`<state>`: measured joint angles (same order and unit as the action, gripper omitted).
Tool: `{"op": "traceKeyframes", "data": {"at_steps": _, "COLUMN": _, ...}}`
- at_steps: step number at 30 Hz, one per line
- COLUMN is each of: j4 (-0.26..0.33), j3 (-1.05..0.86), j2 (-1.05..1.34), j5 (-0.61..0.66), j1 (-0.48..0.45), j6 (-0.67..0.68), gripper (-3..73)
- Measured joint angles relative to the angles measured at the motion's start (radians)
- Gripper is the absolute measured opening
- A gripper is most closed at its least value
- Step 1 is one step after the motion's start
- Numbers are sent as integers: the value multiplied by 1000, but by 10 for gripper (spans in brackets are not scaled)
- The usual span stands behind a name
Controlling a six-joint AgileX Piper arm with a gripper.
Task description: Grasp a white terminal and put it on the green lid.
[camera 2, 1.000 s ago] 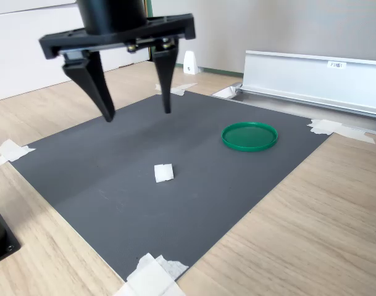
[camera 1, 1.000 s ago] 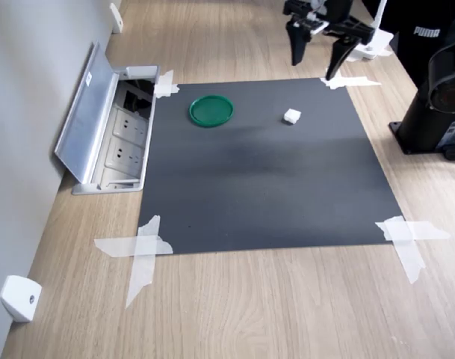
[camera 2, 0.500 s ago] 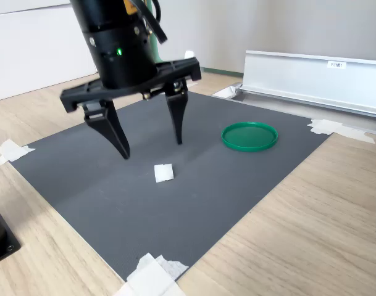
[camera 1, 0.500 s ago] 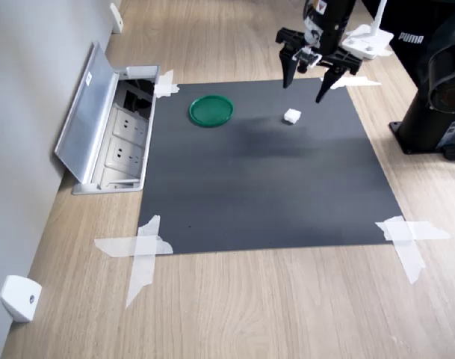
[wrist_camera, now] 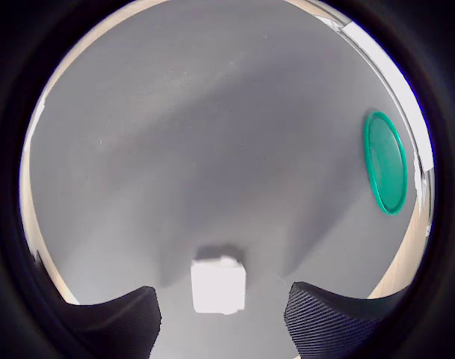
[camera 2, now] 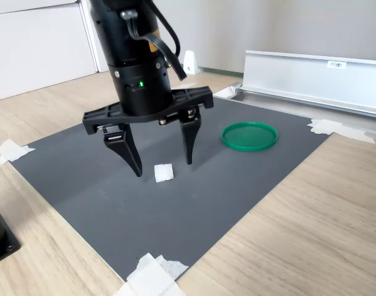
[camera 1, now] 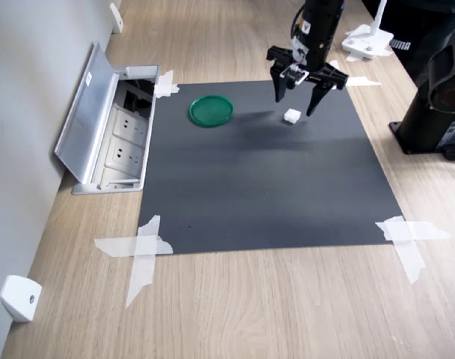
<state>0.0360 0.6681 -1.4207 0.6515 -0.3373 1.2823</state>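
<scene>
Down from well above the mat's far edge, the claw (camera 2: 163,168) now straddles the white terminal (camera 2: 163,172) — fingers spread wide either side, not touching, ready to close. Terminal sits on the dark mat (camera 2: 101,203), well apart from the green lid (camera 2: 249,136).

White "PUMA" lettering is showing on a black fabric item (camera 1: 429,34) at the upper right of the first exterior view; a small label on the grey metal lid (camera 2: 336,63) is staying unreadable.
</scene>
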Motion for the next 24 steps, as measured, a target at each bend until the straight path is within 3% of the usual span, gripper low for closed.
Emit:
{"op": "traceKeyframes", "data": {"at_steps": 5, "j4": -20, "j3": 0, "j2": -12, "j5": -4, "j1": 38, "j6": -68, "gripper": 701}}
{"op": "traceKeyframes", "data": {"at_steps": 17, "j4": -84, "j3": 0, "j2": -68, "j5": -33, "j1": 38, "j6": -77, "gripper": 687}}
{"op": "traceKeyframes", "data": {"at_steps": 21, "j4": -88, "j3": 0, "j2": -69, "j5": -33, "j1": 38, "j6": -46, "gripper": 606}}
{"op": "traceKeyframes", "data": {"at_steps": 24, "j4": -88, "j3": 0, "j2": -69, "j5": -33, "j1": 38, "j6": -32, "gripper": 445}}
